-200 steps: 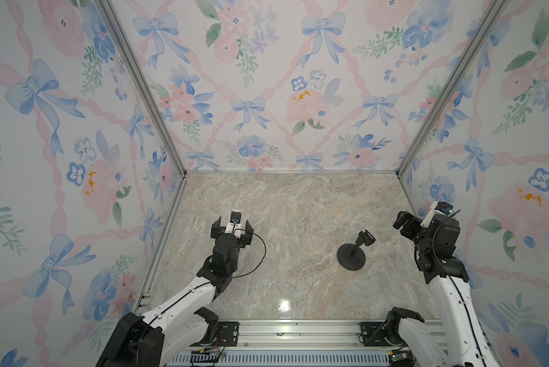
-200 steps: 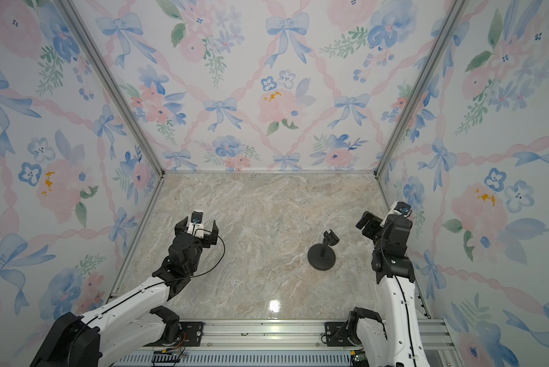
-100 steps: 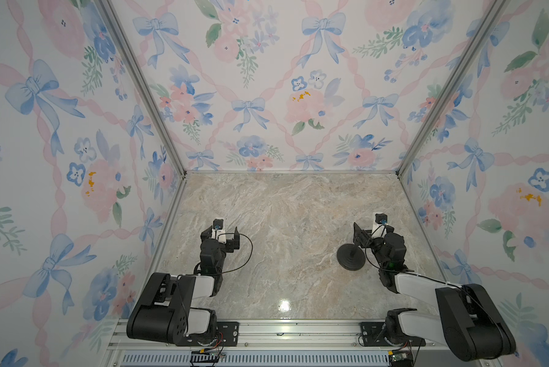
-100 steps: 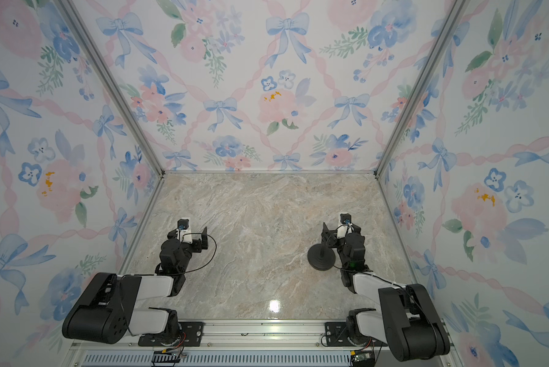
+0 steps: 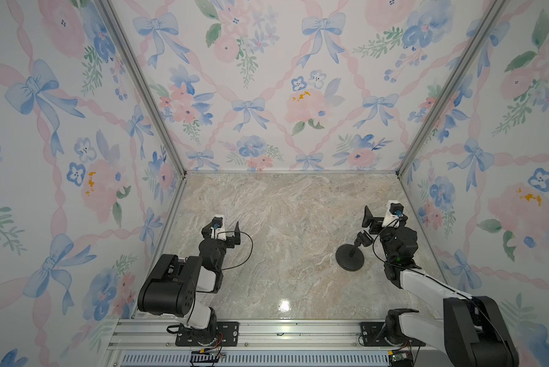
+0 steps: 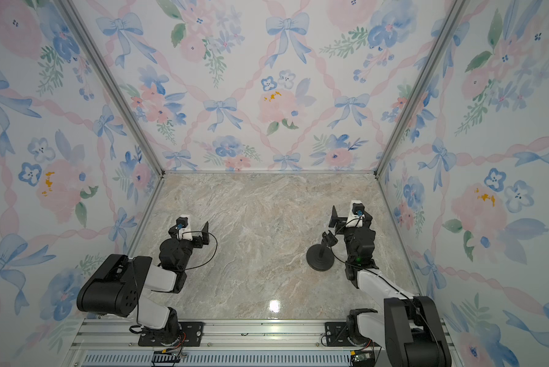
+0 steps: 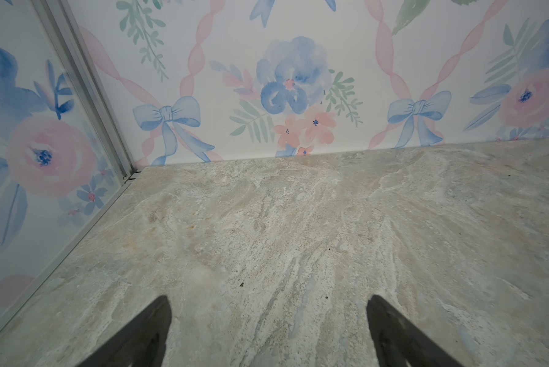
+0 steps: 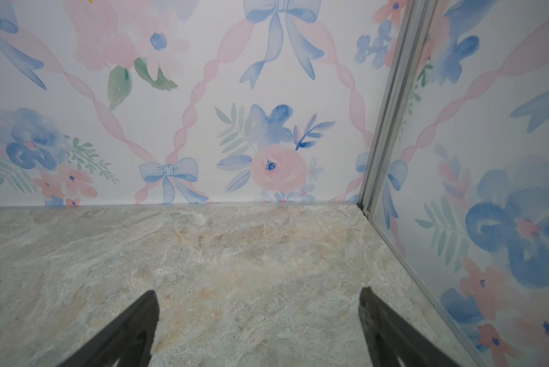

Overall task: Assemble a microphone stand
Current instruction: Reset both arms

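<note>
- Folded low by the 6 o'clock rail [image 5: 298, 330], the left arm [image 5: 171, 286] and right arm [image 5: 425, 282] are now seen, where a second ago both were stretched out; the marble table [image 5: 292, 203] is seen beneath them.
- At the table's 3 o'clock side the microphone stand [image 5: 351, 257] is kept unshifted, its rod [image 5: 360, 241] planted in the disc base [image 5: 346, 262].
- At the stand's 1 o'clock the right gripper [image 8: 258, 290] is held spread wide, near it, apart.
- At 9 o'clock the left gripper [image 7: 268, 298] is likewise held spread.

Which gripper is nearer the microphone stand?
Right. The right gripper is open just beside the microphone stand, not gripping it; the left gripper, also open, is across the table.
</note>
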